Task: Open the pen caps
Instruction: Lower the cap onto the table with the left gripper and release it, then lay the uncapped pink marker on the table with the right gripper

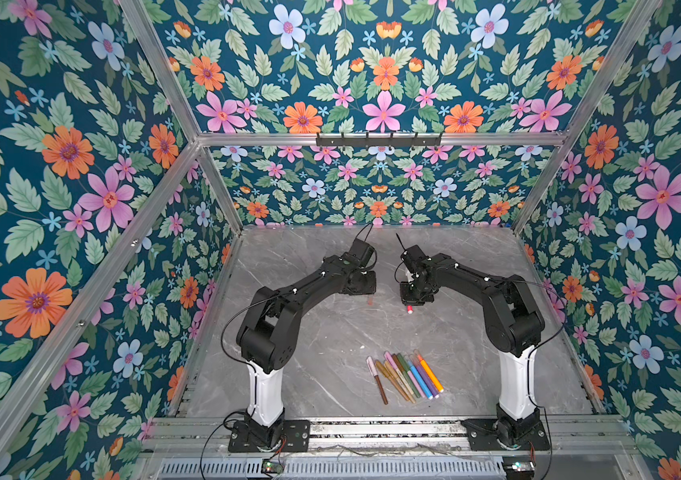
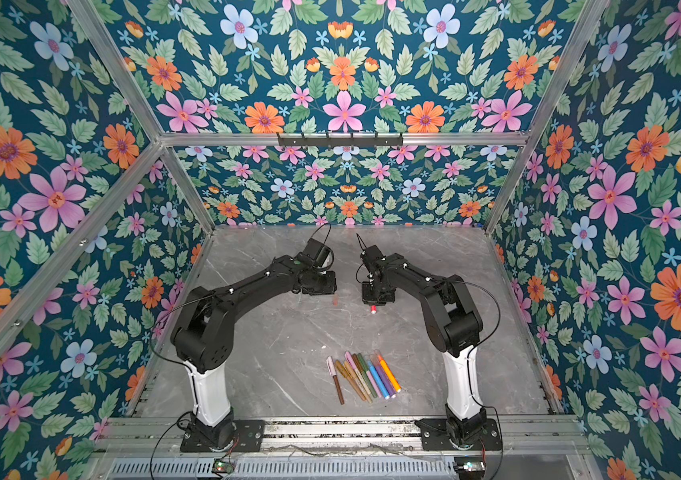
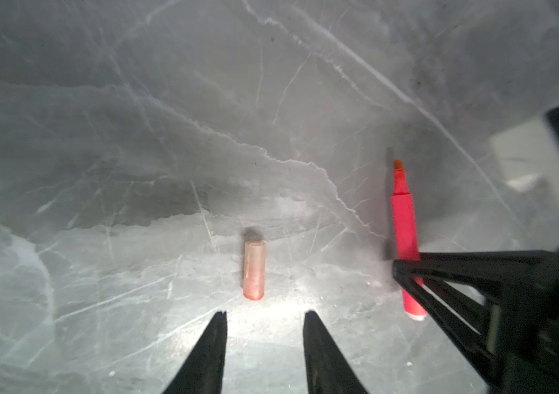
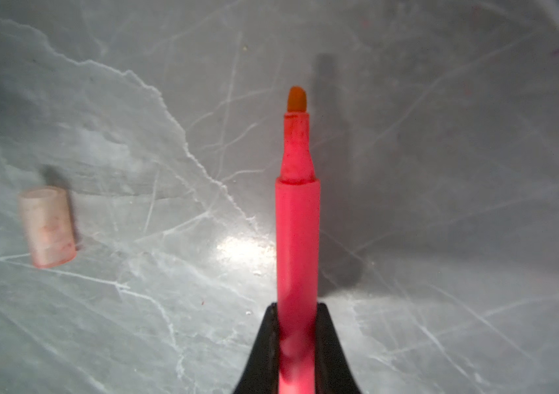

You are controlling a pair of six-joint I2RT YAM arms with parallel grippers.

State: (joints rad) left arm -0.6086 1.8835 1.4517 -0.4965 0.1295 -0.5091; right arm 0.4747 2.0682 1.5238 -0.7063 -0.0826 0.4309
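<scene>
Your left claw [image 3: 265, 315] is parted and holds nothing: its jaws stand apart over bare stone. Just ahead of them the peach cap [image 3: 254, 271] lies on its side on the surface [image 1: 330, 332], clear of both jaws and off its pen. In both top views the cap shows as a small pale streak near the middle of the surface, a little toward the far edge, just below the left wrist.

Your right claw [image 4: 298, 307] is clamped on the red pen [image 4: 298, 221], gripping the barrel near its back end. The pen runs straight out from the jaws, with its orange felt tip [image 4: 297, 99] bare. You cannot tell from these views whether the tip touches the surface. In a top view only the pen's butt end [image 1: 409, 309] shows under the right wrist. It is near the cap [image 1: 370, 300] but apart from it, on the side toward the right edge.

The other pens [image 1: 407, 376] lie side by side in a loose fan near the front edge, a little right of its middle. They lie well apart from both claws, and their caps are on.
</scene>
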